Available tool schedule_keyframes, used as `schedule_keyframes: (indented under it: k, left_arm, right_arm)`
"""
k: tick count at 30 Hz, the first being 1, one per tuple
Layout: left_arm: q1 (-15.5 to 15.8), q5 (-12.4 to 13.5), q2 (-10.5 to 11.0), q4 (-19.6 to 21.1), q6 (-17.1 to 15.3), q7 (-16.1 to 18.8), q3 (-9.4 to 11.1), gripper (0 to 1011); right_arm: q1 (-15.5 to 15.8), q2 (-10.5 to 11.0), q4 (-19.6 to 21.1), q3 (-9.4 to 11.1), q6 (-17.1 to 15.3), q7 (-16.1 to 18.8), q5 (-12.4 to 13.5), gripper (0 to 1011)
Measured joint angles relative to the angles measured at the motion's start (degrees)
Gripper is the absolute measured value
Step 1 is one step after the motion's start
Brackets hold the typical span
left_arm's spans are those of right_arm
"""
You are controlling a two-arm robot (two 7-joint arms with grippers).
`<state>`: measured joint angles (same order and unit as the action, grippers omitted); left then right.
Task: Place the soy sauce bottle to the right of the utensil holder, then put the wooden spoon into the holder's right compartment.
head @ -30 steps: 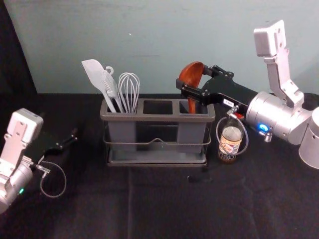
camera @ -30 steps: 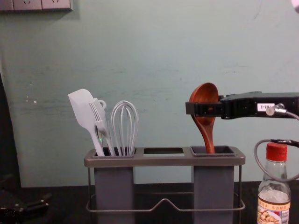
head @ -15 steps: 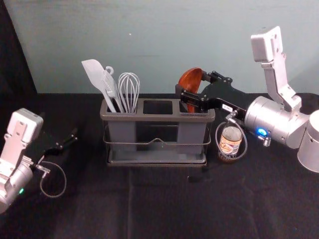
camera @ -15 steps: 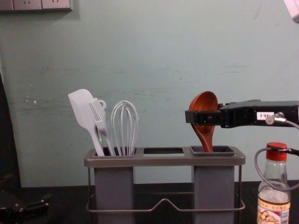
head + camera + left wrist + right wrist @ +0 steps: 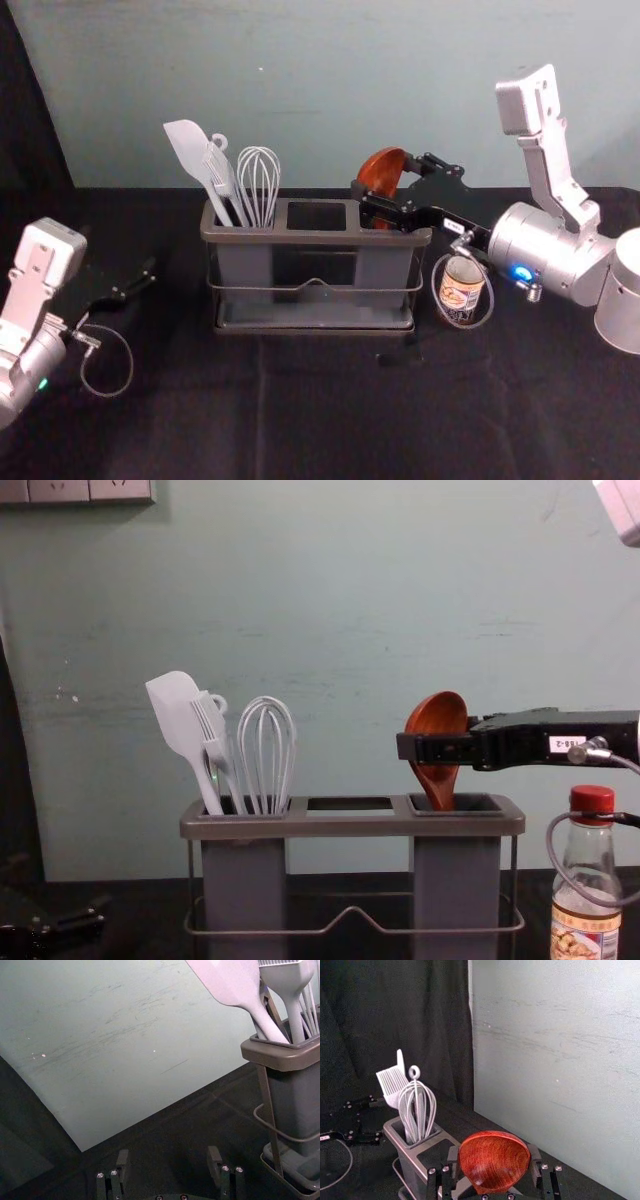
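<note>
The right tool [image 5: 381,187] clasps one wooden spoon [image 5: 380,167] in one utensil holder's [image 5: 316,238] right compartment; one soy sauce bottle [image 5: 462,285] stands just right. The left tool [image 5: 148,270], parked left, gapes wide.

This looks like a robotics lab or test corner. Black cloth [image 5: 320,400] spreads beneath and in front of the right gripper [image 5: 375,180] and left gripper [image 5: 150,272]; a bare, scuffed, pale green wall [image 5: 320,80] stands behind both. A black curtain [image 5: 28,110] hangs behind the left one, sockets [image 5: 75,488] high above it.
</note>
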<state>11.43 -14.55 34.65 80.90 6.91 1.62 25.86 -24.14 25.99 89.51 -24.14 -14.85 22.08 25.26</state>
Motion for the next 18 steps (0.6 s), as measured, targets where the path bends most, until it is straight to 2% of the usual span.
schedule_keyframes:
  k: [12,13,18]
  left_arm:
    - [0.0,0.0,0.0,0.0,0.0,0.0,0.0,1011]
    - [0.0,0.0,0.0,0.0,0.0,0.0,0.0,1012]
    - [0.0,0.0,0.0,0.0,0.0,0.0,0.0,1011]
  right_arm:
    - [0.1,0.1,0.2,0.1,-0.2,-0.2,-0.2,854]
    - [0.1,0.1,0.2,0.1,-0.2,-0.2,-0.2,908]
    - [0.1,0.1,0.2,0.1,-0.2,-0.2,-0.2,1004]
